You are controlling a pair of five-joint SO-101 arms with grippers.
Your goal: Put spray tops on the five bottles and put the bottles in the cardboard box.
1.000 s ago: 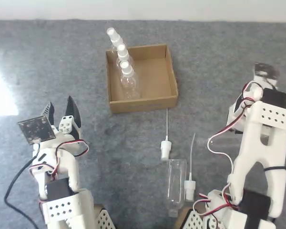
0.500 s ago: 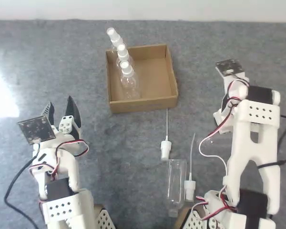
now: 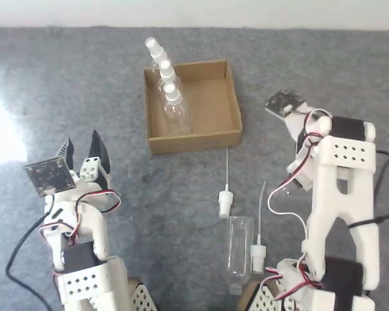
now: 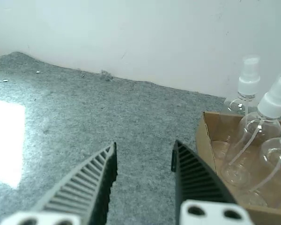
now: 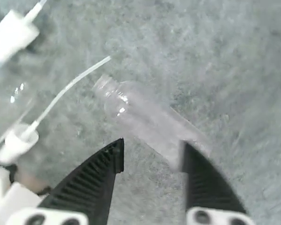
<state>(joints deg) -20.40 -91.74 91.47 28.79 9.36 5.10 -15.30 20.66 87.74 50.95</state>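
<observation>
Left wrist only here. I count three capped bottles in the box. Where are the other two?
Observer: One bare bottle lies flat on the table, well in front of the cardboard box, with no top on it.
Operator: And the fifth?
Observer: The second bottle, also uncapped, lies on its side below the right gripper, whose fingers are open.
Operator: Spray tops?
Observer: Both are loose on the table. One spray top lies between the box and the bare bottle, and the other spray top lies right beside that bottle.
</observation>
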